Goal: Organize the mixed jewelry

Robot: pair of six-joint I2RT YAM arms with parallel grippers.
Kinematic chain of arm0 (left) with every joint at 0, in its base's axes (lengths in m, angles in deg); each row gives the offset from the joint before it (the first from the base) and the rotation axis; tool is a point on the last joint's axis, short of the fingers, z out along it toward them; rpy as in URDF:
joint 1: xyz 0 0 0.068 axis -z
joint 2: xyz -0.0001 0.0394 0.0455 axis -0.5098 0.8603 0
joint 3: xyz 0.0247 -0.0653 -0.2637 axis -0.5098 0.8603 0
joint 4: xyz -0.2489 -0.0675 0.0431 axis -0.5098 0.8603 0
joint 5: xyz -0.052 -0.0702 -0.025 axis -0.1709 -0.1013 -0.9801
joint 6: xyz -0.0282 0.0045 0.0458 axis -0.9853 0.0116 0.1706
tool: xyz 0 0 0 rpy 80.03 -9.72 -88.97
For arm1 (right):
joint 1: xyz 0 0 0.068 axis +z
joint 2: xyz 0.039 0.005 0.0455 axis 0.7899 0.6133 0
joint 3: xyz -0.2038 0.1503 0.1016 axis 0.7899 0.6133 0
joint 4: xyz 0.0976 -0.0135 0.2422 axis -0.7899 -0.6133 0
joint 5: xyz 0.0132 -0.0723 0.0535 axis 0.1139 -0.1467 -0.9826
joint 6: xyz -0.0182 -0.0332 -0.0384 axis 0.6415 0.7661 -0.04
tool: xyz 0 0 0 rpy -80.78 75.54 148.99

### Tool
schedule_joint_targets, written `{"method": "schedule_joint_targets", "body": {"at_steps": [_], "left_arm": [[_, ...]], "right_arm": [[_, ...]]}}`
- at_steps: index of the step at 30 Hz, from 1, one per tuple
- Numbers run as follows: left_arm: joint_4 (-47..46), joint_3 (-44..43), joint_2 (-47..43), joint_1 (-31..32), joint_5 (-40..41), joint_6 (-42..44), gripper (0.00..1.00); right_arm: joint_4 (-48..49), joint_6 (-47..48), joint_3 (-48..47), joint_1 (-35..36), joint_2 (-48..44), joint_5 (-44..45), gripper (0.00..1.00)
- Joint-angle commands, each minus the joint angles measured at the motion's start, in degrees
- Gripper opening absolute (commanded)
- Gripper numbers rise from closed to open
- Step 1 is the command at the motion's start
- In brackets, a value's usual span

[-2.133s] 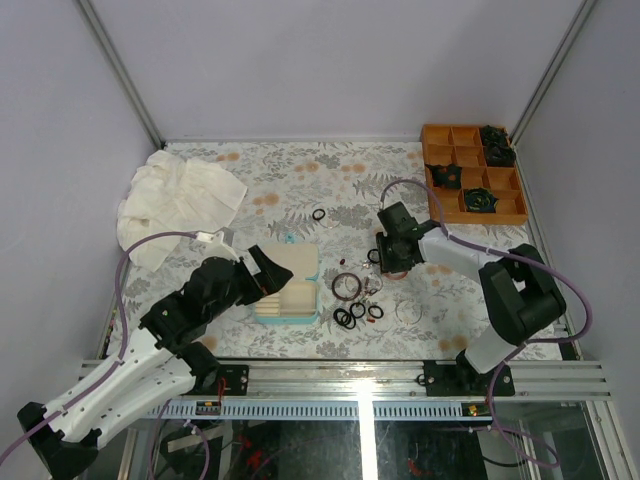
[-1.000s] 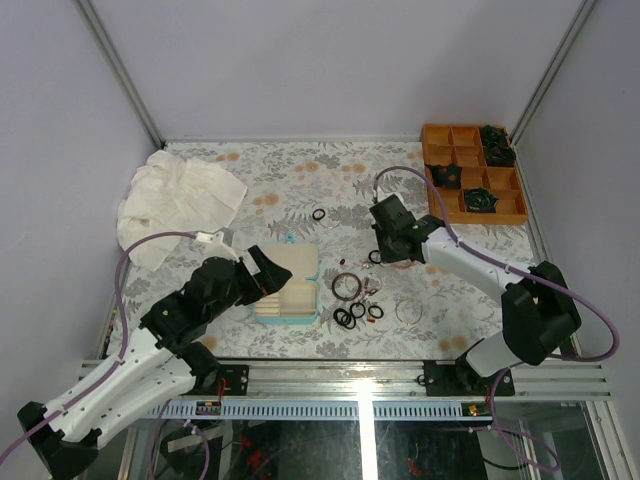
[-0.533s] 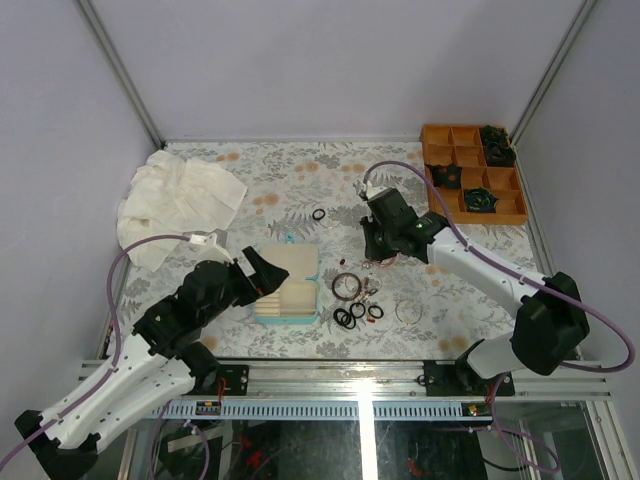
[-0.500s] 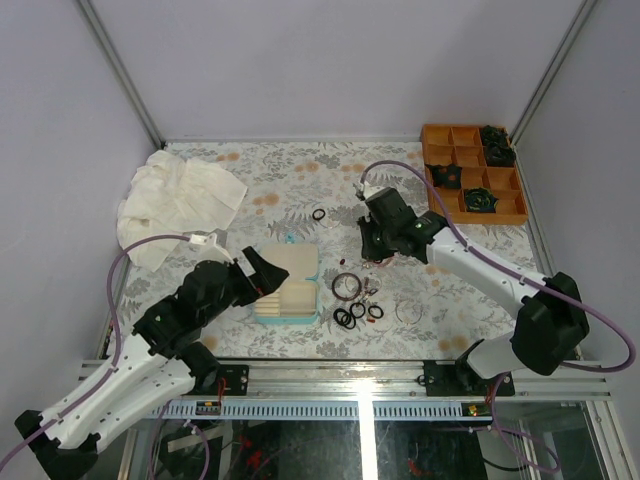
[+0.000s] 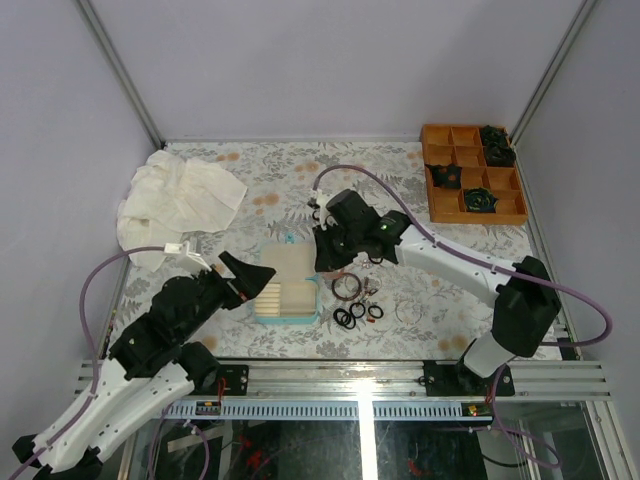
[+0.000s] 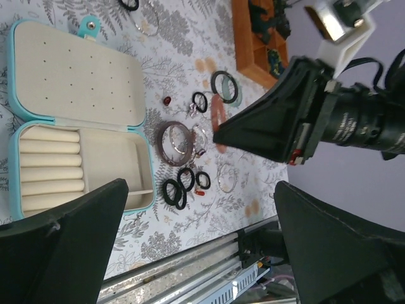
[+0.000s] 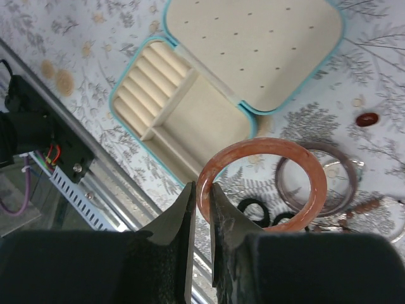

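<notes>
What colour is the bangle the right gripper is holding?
Reddish-orange, slightly marbled bangle; it shows best in the right wrist view.

The right hand (image 7: 201, 190) hides part of the reddish bangle (image 7: 266, 145).

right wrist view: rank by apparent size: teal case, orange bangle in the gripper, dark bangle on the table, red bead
1. teal case
2. orange bangle: looks bigger than the next, but it is held nearer the camera, so that is unsure
3. dark bangle
4. red bead
</notes>
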State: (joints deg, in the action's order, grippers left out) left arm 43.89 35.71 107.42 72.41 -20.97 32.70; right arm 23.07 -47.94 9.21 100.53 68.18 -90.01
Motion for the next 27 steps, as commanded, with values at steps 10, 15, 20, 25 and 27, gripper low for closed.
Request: {"method": "schedule_joint_targets", "body": {"at_steps": [10, 15, 20, 25, 27], "left_arm": [[-2.18, -10.41, -3.27, 0.2, 5.37, 6.44, 1.0], [-2.26, -12.02, -1.73, 0.17, 4.93, 7.56, 1.0], [-1.1, -9.55, -5.03, 0.19, 5.35, 5.4, 1.0], [2.13, -8.02, -8.9, 0.19, 6.16, 3.27, 1.0], [3.43, -7.8, -9.96, 0.17, 6.47, 2.82, 1.0]], "right_arm": [[1.97, -2.86, -7.19, 5.41, 5.65, -2.25, 0.05], [1.61, -3.55, -8.97, 6.66, 9.01, -1.49, 0.05], [1.18, -3.61, -11.1, 7.68, 12.77, -1.25, 0.05], [0.04, -3.42, -13.48, 8.49, 16.23, -0.98, 0.04], [-0.06, -3.42, -13.99, 9.0, 17.11, -1.08, 0.05]]}}
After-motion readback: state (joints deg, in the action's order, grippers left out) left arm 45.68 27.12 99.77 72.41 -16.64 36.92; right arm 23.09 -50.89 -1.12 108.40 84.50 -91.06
